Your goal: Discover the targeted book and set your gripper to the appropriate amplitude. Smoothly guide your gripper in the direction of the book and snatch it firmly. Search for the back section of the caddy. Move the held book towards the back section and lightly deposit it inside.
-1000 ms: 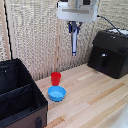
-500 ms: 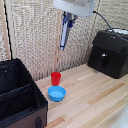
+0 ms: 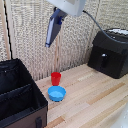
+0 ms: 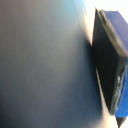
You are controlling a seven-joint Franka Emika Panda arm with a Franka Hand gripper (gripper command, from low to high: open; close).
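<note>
The book (image 3: 54, 28) is held tilted in the closed gripper (image 3: 62, 14) at the top centre of the exterior frame, high above the red cup (image 3: 56, 78) and blue bowl (image 3: 56, 93). The caddy (image 3: 20, 102) is seen at lower left.

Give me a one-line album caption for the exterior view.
Gripper holds a tilted navy book in the air above the red cup and blue bowl, black caddy at lower left.
</note>
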